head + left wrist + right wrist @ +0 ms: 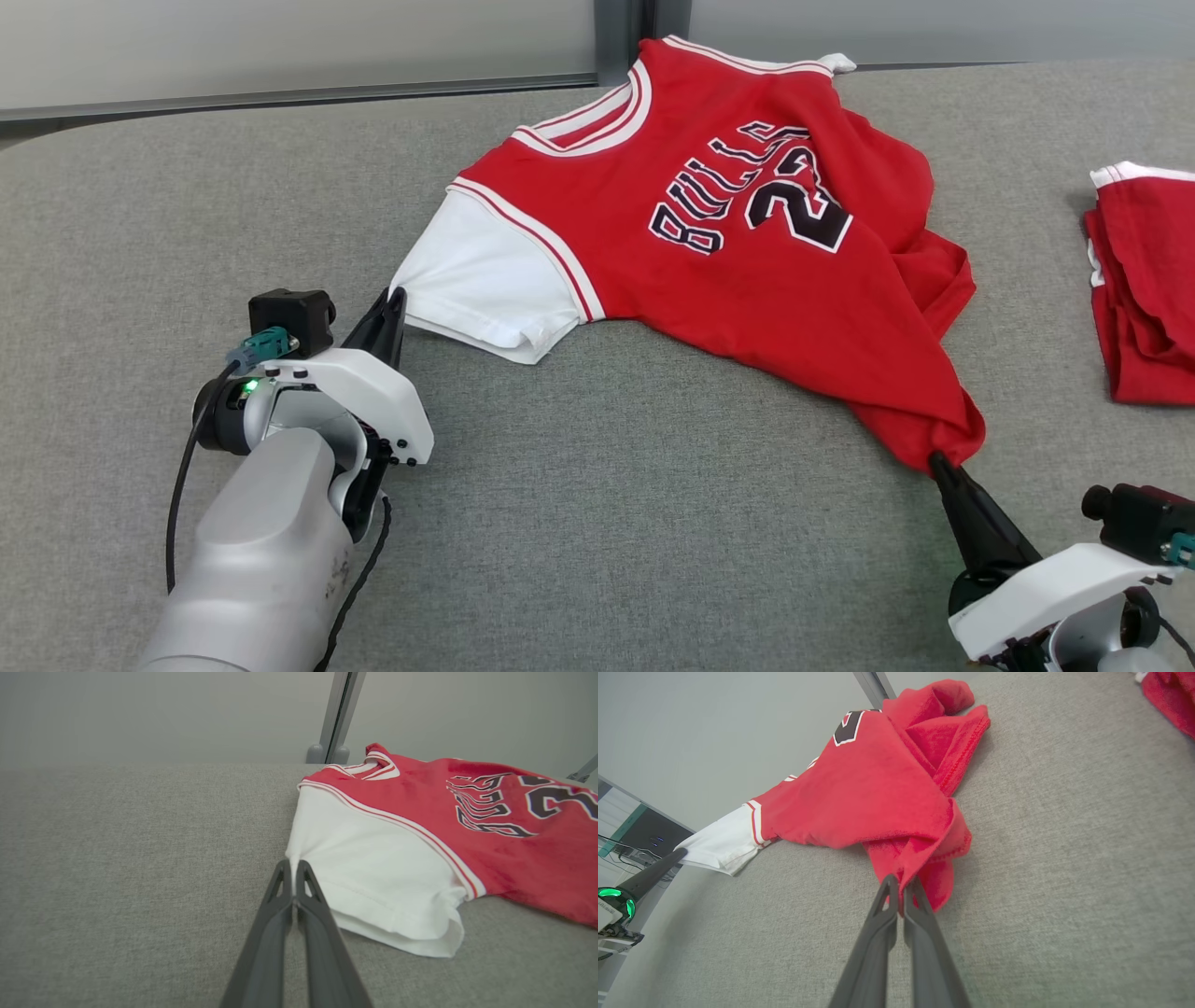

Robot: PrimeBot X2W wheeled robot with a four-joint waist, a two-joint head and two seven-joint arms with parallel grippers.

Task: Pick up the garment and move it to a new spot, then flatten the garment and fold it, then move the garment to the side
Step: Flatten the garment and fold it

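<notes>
- Left gripper [397, 301]: fingers together, pinched on the outer edge of the white sleeve [476, 280]. The cloth starts right at the tips and runs off to their right.
- The jersey [747, 271] lies on the table [607, 541] between my two grippers — flat near the collar, bunched and doubled over toward the right fingers.
- Right gripper [936, 460]: fingers clamped on the red hem corner [952, 425], with cloth heaped just beyond the tips.
- Step, as I read it: both grips are set, ready to lift and carry the jersey or spread it.
- The next move calls for both arms to rise together and pull apart evenly — pinches this thin could slip.
- A second red garment [1148, 289] sits well right of the right fingers; I'd steer clear of it.
</notes>
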